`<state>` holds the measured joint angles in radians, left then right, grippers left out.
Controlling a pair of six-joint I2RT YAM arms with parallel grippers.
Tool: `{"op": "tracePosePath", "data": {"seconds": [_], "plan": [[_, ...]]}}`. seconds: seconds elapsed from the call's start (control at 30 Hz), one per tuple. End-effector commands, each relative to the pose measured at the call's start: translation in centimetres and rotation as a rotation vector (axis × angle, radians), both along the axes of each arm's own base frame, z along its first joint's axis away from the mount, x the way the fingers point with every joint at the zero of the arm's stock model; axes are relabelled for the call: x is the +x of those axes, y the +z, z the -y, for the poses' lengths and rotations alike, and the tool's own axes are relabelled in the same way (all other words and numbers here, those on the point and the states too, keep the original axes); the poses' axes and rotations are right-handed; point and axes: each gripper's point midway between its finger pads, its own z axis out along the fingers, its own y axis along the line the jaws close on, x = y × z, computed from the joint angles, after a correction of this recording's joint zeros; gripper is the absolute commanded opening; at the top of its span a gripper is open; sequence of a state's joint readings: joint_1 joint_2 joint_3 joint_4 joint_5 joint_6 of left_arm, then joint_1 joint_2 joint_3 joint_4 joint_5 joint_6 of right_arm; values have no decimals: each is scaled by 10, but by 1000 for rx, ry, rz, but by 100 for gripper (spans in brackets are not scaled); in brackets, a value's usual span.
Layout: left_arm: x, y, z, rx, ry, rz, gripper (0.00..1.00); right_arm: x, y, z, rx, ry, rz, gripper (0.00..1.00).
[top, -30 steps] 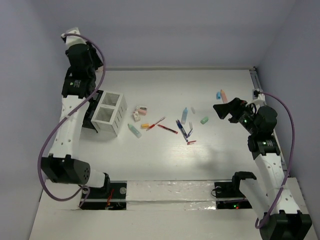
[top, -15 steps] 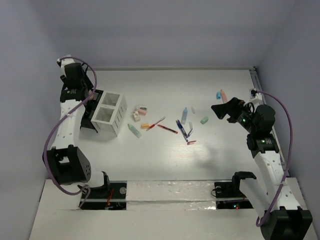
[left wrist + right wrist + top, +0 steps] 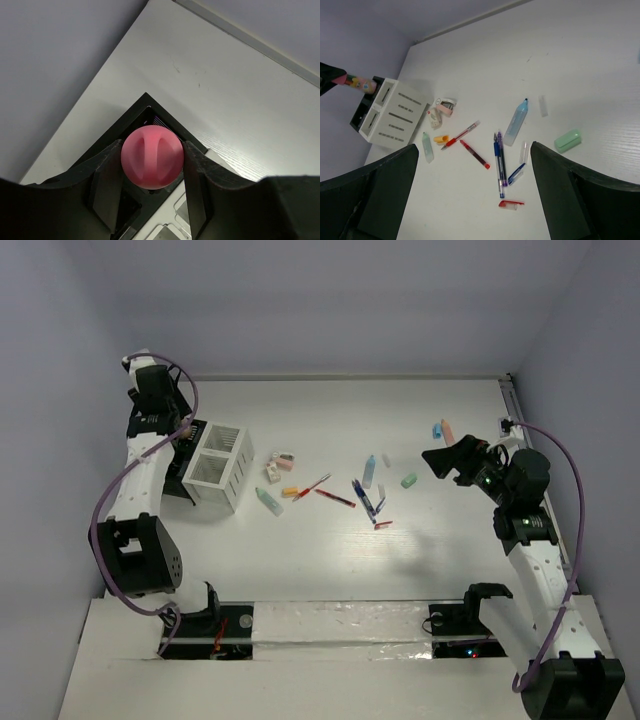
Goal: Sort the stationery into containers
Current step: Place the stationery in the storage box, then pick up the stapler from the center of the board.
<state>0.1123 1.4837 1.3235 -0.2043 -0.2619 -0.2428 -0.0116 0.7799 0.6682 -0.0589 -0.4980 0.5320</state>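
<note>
White table [image 3: 330, 570] and pale lilac walls [image 3: 350, 300] form the work area.

Left gripper [image 3: 152, 159]: the jaws are clamped on the pink-topped stubby piece [image 3: 152, 150], with the fingers [image 3: 107, 180] pressing opposite sides of its rounded pink end. Directly below the jaws is a corner of the black slotted box [image 3: 116, 131]. The piece hangs over the box opening; contact with the box cannot be determined. Beyond the black box, on the side toward the table centre, the white slatted box [image 3: 220, 468] adjoins it, both compartments facing up. In the top view the left arm [image 3: 140, 465] covers part of the black box.

Right gripper [image 3: 447, 459]: the jaws are spread wide, hold nothing and hover above the table. In the right wrist view the loose stationery lies ahead of the jaws and between the two fingers:
- two red pens [image 3: 474, 154], ends near each other;
- two blue pens [image 3: 498, 167] side by side, a red cap [image 3: 511, 203] just nearer the jaws;
- a pale blue piece [image 3: 516, 121] beyond the blue pens;
- a mint green eraser [image 3: 568, 140] closest to one finger;
- an orange bit [image 3: 441, 139] and a mint tube [image 3: 427, 146] toward the other finger.

Just beside the jaws on the far side lie an orange and a pale blue bit [image 3: 442, 428], touching.
</note>
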Motion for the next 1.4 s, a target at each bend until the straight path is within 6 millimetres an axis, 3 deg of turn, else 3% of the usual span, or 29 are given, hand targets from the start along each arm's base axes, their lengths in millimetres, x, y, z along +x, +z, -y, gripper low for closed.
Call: {"op": "tracePosePath", "data": {"seconds": [0.0,0.2,0.23,0.33,0.47,0.63,0.67,0.7,0.73,0.77,0.8,0.83,0.87,1.0,1.03,1.13,1.37], "plan": [[9,14,-4,20,11,71,3,0,11,-5,8,25,48,100],[10,10,-1,3,3,75,42,0,12,-4,6,19,52,100],[11,12,-1,2,-2,80,52,0,12,-4,5,18,52,100],[11,25,6,-17,-32,115,69,1,13,-4,4,18,54,100],[8,52,19,-45,-73,189,74,1,13,-4,4,18,53,100],[-10,88,82,-62,-202,261,70,2,11,-3,2,15,50,100],[-16,88,121,-75,-287,256,69,2,12,-3,3,16,50,100],[-25,94,139,-92,-325,269,68,2,12,-3,2,15,50,100],[-32,84,157,-112,-359,247,65,2,11,-3,1,17,49,100],[-43,79,193,-139,-440,233,64,2,11,-3,1,17,49,100],[-53,75,210,-172,-468,230,64,2,11,-3,1,17,48,100],[-60,51,220,-166,-471,182,63,3,10,-3,1,15,46,100],[-73,37,245,-172,-522,144,62,2,10,-6,1,23,46,100],[-98,-39,280,-164,-558,-18,58,2,10,-6,1,24,46,100],[-102,-61,276,-142,-518,-51,56,2,11,-6,0,23,49,100],[-101,-94,268,-135,-453,-76,50,2,10,-6,0,23,47,100],[-82,-131,262,-59,-372,-102,51,2,8,-7,4,33,35,100]]}}
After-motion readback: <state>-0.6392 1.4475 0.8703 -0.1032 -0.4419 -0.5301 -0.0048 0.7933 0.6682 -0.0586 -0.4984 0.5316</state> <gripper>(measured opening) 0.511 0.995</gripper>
